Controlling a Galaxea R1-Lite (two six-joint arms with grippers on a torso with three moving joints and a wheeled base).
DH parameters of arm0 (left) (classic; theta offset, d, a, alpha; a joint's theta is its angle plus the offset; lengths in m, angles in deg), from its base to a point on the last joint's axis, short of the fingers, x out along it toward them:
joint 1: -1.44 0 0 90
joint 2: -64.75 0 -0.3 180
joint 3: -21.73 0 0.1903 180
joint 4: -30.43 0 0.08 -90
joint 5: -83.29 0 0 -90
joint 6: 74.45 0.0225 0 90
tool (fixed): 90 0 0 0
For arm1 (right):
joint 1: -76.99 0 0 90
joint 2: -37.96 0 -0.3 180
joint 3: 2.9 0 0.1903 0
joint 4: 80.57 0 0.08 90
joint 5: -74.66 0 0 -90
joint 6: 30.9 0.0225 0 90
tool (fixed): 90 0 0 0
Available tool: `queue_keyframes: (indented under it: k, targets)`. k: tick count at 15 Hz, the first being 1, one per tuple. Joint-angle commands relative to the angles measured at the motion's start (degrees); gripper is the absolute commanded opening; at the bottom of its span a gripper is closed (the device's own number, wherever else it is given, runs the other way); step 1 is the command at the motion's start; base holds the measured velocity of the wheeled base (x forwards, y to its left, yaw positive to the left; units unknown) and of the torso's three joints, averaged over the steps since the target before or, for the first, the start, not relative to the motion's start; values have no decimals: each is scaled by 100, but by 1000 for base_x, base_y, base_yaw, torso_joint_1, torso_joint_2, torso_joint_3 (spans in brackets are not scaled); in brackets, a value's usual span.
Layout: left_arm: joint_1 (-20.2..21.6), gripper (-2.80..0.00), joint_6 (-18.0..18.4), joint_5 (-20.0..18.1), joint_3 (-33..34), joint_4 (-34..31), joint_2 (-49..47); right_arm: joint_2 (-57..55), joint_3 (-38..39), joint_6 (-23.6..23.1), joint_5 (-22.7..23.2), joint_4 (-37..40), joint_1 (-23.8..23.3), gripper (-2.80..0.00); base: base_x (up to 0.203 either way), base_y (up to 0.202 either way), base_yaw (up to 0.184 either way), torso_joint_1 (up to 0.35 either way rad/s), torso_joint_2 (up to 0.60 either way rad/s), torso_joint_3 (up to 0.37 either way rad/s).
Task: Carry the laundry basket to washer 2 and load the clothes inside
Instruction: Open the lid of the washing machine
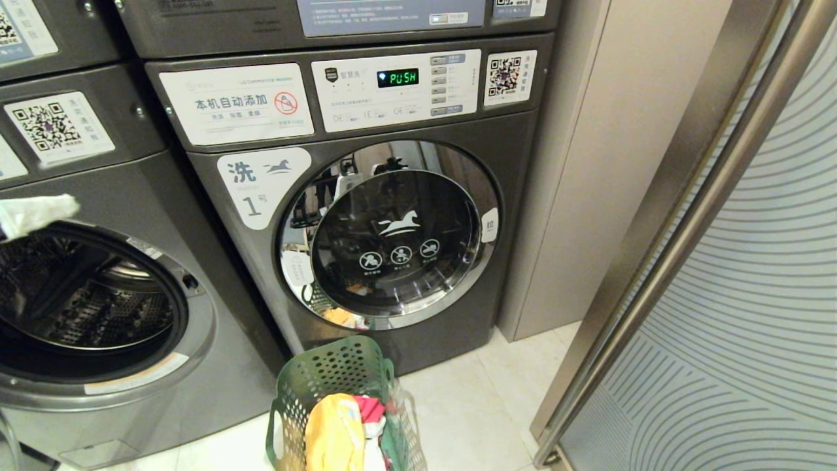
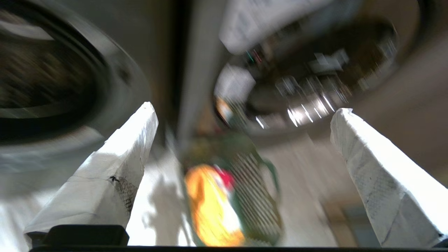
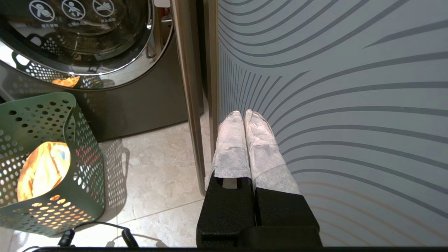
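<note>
The dark green laundry basket (image 1: 327, 379) stands on the floor tiles in front of the washer marked 1 (image 1: 392, 235). In it lie the clothes (image 1: 335, 425), yellow-orange on top with a bit of red-pink beside. Left of washer 1, a washer with its drum open (image 1: 85, 294) shows no number. One white-wrapped fingertip (image 1: 39, 212) of my left gripper hangs before that opening. In the left wrist view the left gripper (image 2: 245, 108) is open and empty, with the basket (image 2: 259, 196) blurred beyond it. My right gripper (image 3: 244, 113) is shut on nothing, off to the basket's (image 3: 84, 168) right.
Washer 1's chrome-ringed door is closed. A beige cabinet panel (image 1: 588, 163) stands right of it. A striped glass door (image 1: 752, 294) with a long metal handle (image 1: 686, 216) fills the right side. A black cable (image 3: 105, 231) of my own hangs over the tiles by the basket.
</note>
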Motion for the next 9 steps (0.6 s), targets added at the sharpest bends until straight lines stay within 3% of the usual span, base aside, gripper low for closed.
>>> queue_keyframes:
  k: [1,2,4,6,9]
  targets:
    - [-998,0,-164,377,361,-199,446,-7,9,-3,2,-4,0,-280,0,0,0,0,0,0]
    - [-1502,0,-236,481,942,-199,959,-7,9,-3,2,-4,0,-280,0,0,0,0,0,0]
    - [-2050,0,-233,590,2410,36,1928,-7,9,-3,2,3,0,-280,0,0,0,0,0,0]
    - [-2296,0,-18,745,3716,432,3032,-7,9,-3,2,-4,0,-280,0,0,0,0,0,0]
    - [-2251,0,382,1186,4746,682,4820,-7,9,-3,2,5,0,-280,0,0,0,0,0,0]
